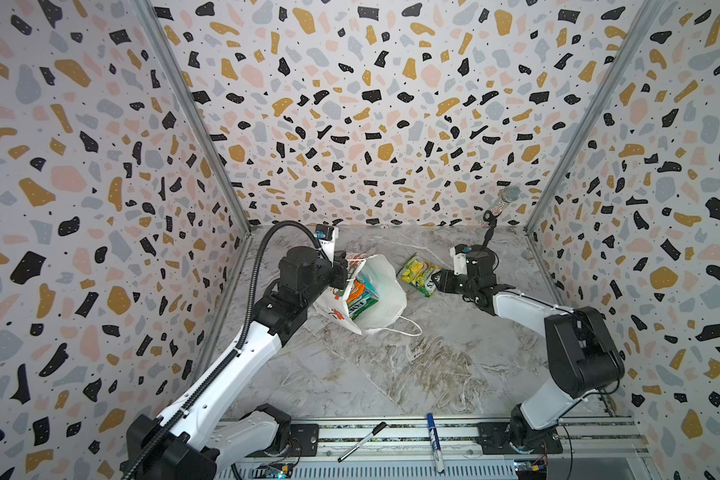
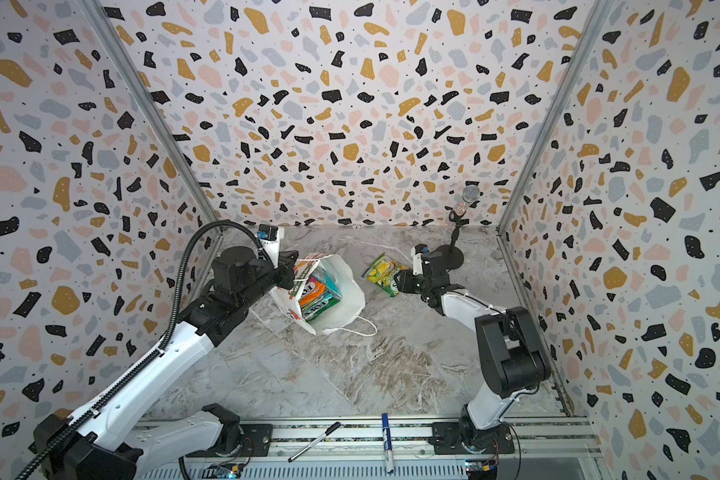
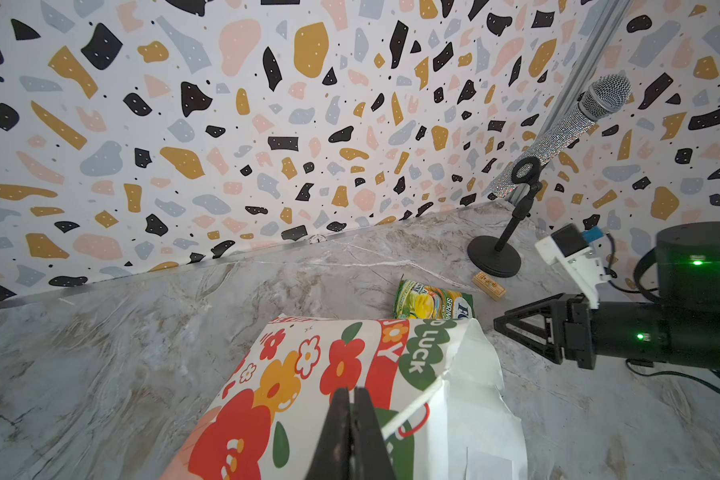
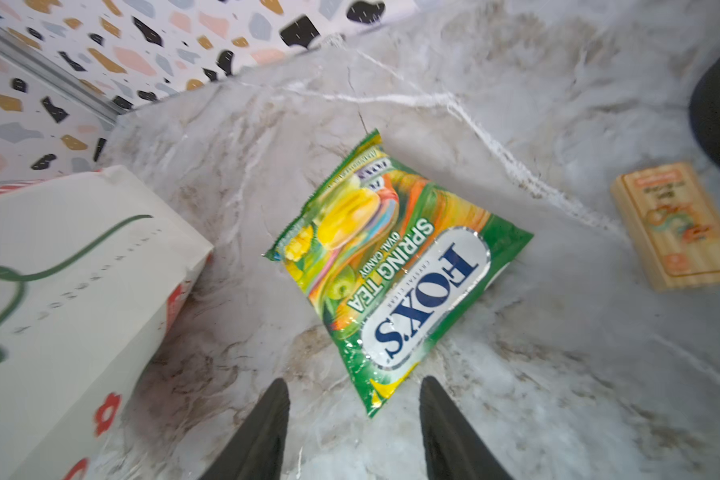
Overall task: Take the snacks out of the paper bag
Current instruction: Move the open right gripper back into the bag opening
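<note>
Marble table, terrazzo-patterned walls around. Front rail: black pen, blue marker lying loose. Mid-table: paper bag leaning, mouth open; orange, teal, green packets stacked inside. Left fingers pressed together, pinching paper bag's string handle. Right of bag, apart from it: green-yellow packet flat on table, label up. Right fingers spread apart just beside its edge, gripping nothing. Beyond: wooden block, then microphone on stand, far right corner.

We are looking down from high in both top views, wrist cameras closely sharing the green packet.
</note>
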